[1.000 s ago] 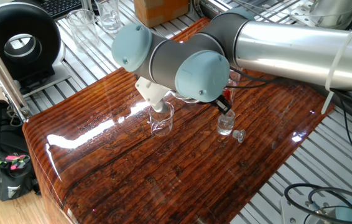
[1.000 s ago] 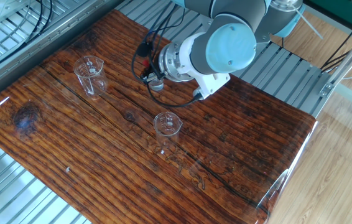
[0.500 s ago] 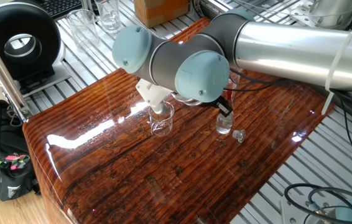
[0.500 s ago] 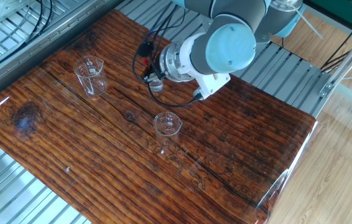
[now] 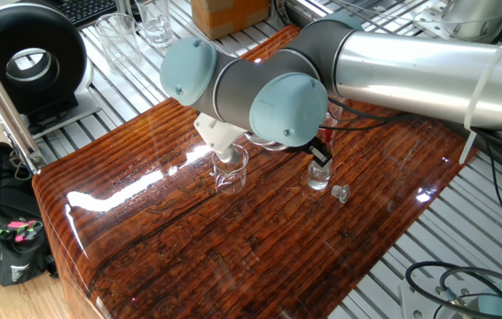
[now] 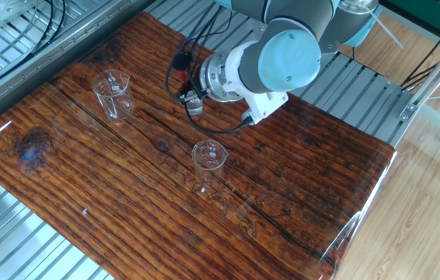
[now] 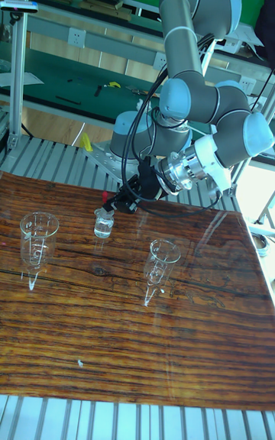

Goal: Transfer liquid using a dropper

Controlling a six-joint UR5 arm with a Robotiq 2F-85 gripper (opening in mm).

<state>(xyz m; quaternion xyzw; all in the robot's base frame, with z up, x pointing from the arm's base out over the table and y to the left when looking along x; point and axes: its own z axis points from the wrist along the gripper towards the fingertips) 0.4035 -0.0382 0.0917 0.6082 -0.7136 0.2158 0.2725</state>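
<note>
One slim dropper (image 7: 105,204), red bulb uppermost, stands near upright with its tip in the small bottle (image 7: 102,224), directly below the gripper (image 7: 122,198), whose fingers seem closed on its top, though I cannot tell.

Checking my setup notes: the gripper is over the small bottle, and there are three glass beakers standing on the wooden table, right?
Not quite: only two beakers stand on the wooden table, one toward the end and one nearer the middle, as the tall fixed view shows. The gripper is indeed over the small bottle.
</note>
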